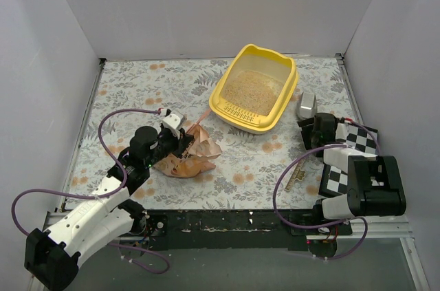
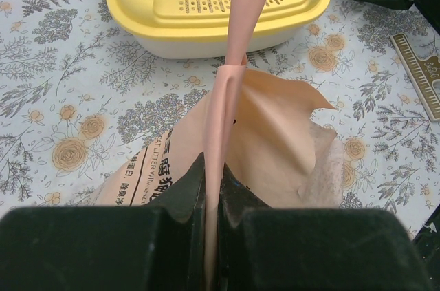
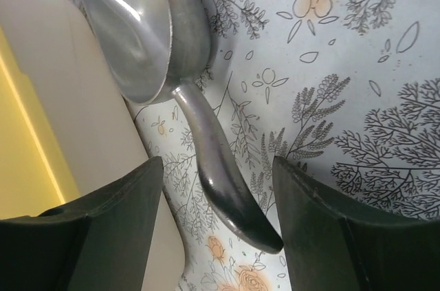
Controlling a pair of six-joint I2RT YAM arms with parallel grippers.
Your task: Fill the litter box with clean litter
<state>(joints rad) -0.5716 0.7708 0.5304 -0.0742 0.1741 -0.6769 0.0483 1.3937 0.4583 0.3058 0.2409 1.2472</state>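
Toward the far right of the floral worktop (image 1: 137,84) sits the litter box (image 1: 283,106), its slotted lip facing the arms and its peaked rim at the back. Inside it the clean litter (image 1: 251,91) lies as a pale beige, grainy layer over the floor of the tub. In the left wrist view the grains reach close behind the slotted lip.

Left of the box and nearer the arms, the peach-pink bag (image 1: 196,157) lies crumpled on the worktop. The left claw (image 2: 212,175) is pinched tight on a thin fold of the bag's edge. That fold rises as a narrow strip from between the fingers (image 2: 179,195) toward the box's lip; whether its tip touches the box cannot be told. The bag's mouth gapes to the right of the fold. A pale, rough patch shows inside, but I cannot tell if it is litter. Black printing runs along the bag's lower side.

Just right of the box lies the grey metal scoop (image 3: 137,29), its shiny bowl close beside the box and its handle pointing toward the right arm. The right claw (image 3: 216,167) is spread wide, one finger on either side of the handle, with worktop showing in both gaps, so it grips nothing.
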